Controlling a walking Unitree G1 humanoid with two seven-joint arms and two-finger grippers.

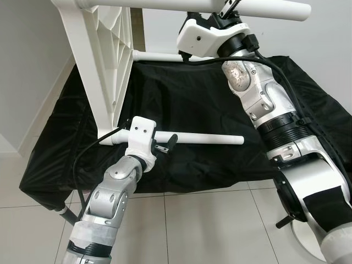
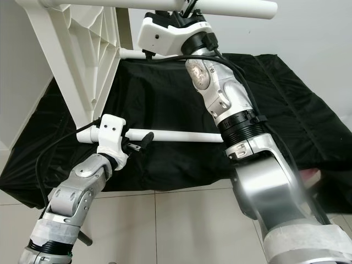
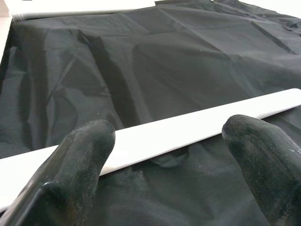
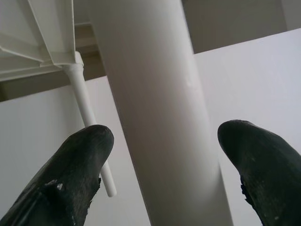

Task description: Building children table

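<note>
Two white legs of the tipped-up plastic table [image 1: 102, 60], light, stiff and slick, are over a black sheet [image 1: 203, 104]: lower leg [image 1: 212, 139] crosswise past the tips of the spread left pincer [image 3: 164, 155], upper leg [image 4: 155, 108] straddled by the spread right pincer [image 4: 164, 155], both best gripped mid-shaft.

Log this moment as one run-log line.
stage: table assembly | left gripper: open, fingers spread along lower leg | right gripper: open around upper leg | tabletop: on edge, over black cloth

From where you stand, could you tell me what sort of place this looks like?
Probably a room in a home, used as an assembly spot: pale tiled floor, plain white wall, and a black cloth spread under the white table being built.
</note>
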